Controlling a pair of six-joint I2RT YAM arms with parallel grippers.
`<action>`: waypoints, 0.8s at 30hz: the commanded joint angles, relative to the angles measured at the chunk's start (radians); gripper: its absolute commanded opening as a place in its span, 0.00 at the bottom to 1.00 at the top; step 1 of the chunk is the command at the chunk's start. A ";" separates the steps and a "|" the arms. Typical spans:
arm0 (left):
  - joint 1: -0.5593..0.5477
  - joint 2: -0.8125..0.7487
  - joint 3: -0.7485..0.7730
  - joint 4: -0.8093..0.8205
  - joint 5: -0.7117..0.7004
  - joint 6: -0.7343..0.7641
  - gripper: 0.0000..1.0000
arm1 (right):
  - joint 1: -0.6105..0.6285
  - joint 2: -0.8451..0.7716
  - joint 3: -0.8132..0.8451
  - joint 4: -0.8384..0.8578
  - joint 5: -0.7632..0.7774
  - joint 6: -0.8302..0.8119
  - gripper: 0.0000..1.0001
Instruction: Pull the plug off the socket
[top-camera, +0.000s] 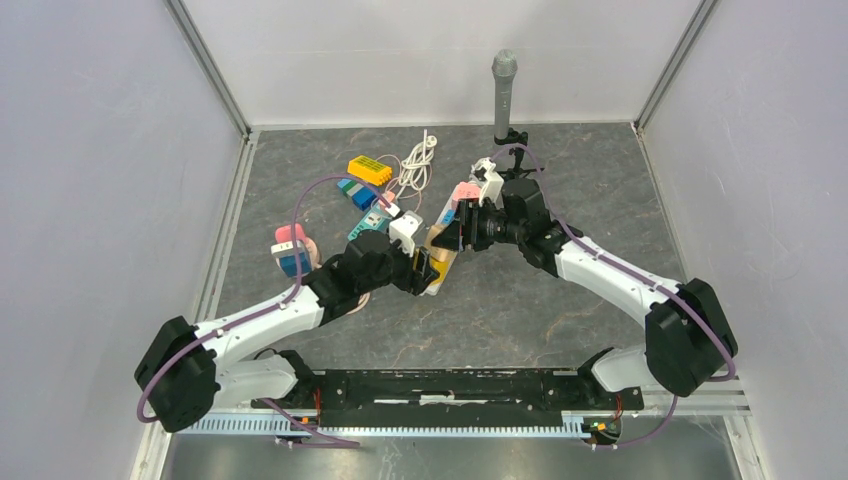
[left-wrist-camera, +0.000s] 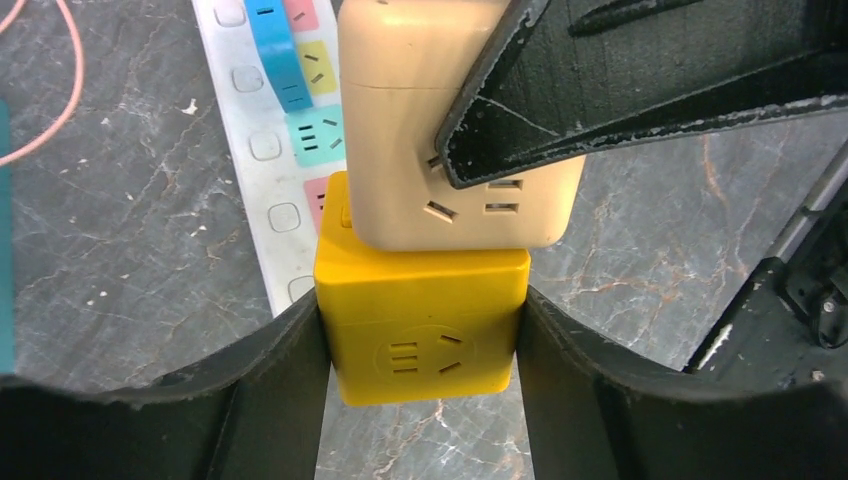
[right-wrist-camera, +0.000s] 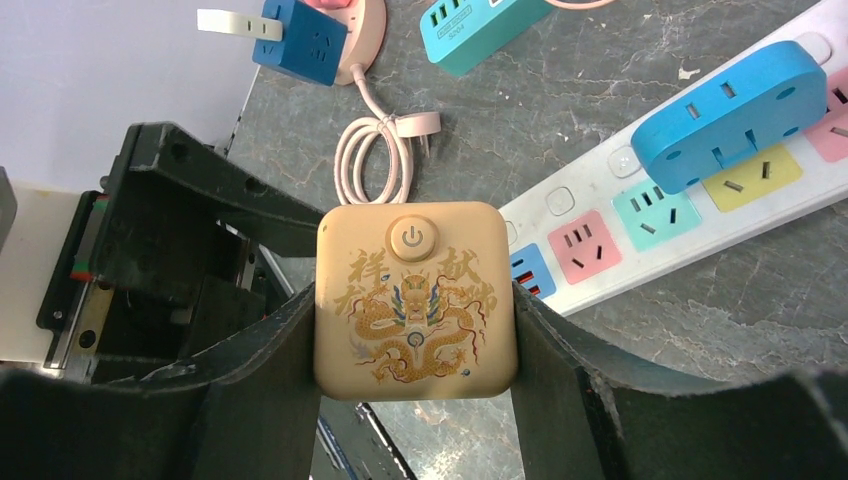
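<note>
Overhead, shows two hands meeting above the grey stone-patterned counter (top-camera: 600, 180). Closer, from the left wrist: left hand (left-wrist-camera: 422, 340) clamped on both sides of yellow plastic cube plug (left-wrist-camera: 425, 300), flush against beige square socket block (left-wrist-camera: 400, 100), no gap between. From the right wrist alone: gold dragon print and round power button on that block's face, right hand (right-wrist-camera: 415, 330) gripping its two sides. Hangs over white power strip with coloured outlets (right-wrist-camera: 640, 230).
</note>
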 joint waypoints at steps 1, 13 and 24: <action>-0.007 -0.006 -0.003 0.047 -0.026 0.020 0.43 | 0.000 -0.056 0.011 0.049 -0.017 0.028 0.00; -0.039 0.037 0.030 -0.140 0.081 0.014 0.02 | -0.143 -0.141 0.015 -0.050 0.104 -0.011 0.00; -0.116 0.138 0.077 -0.129 0.158 -0.004 0.02 | -0.354 -0.299 -0.103 -0.133 0.250 -0.051 0.00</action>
